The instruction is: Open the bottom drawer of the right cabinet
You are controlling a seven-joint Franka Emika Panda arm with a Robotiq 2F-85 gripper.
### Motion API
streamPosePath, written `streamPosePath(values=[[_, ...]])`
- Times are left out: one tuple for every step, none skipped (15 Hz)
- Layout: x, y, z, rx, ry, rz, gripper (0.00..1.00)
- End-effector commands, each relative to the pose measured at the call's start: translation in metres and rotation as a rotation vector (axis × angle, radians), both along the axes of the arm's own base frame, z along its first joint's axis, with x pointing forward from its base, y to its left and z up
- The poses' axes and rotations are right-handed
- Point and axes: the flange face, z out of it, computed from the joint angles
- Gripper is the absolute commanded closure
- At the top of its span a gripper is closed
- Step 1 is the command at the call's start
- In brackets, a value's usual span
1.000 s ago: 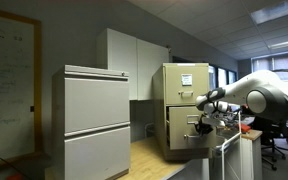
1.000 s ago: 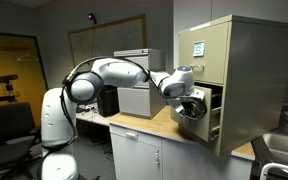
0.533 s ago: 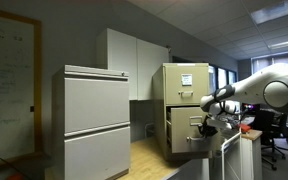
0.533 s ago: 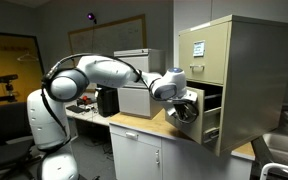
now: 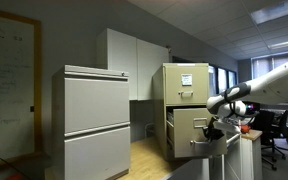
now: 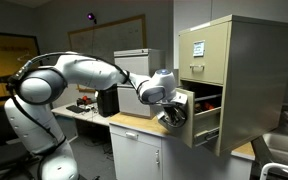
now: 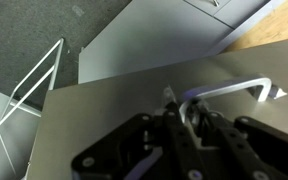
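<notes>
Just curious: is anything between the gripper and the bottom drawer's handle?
Nothing; the wrist view shows the gripper closed directly on the silver handle.

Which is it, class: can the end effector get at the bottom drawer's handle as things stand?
Very likely yes: in the wrist view the end effector looks closed around the handle of the bottom drawer, with nothing in between.
</notes>
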Motion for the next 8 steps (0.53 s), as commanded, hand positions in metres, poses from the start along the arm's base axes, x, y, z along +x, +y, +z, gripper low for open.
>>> streamPosePath(values=[[-0.027, 0.058, -0.037, 0.045, 0.074, 0.127, 0.96], [-0.033, 0.062, -0.038, 0.043, 0.073, 0.13, 0.96], [-0.039, 0.066, -0.039, 0.042, 0.071, 0.133, 0.96], [-0.044, 0.07, -0.04, 0.04, 0.072, 0.136, 0.96], [-0.05, 0.074, -0.04, 0.038, 0.073, 0.138, 0.96], [-0.055, 0.078, -0.041, 0.036, 0.074, 0.14, 0.96], [-0.061, 0.082, -0.042, 0.035, 0.075, 0.142, 0.96], [-0.066, 0.085, -0.043, 0.035, 0.075, 0.143, 0.96]])
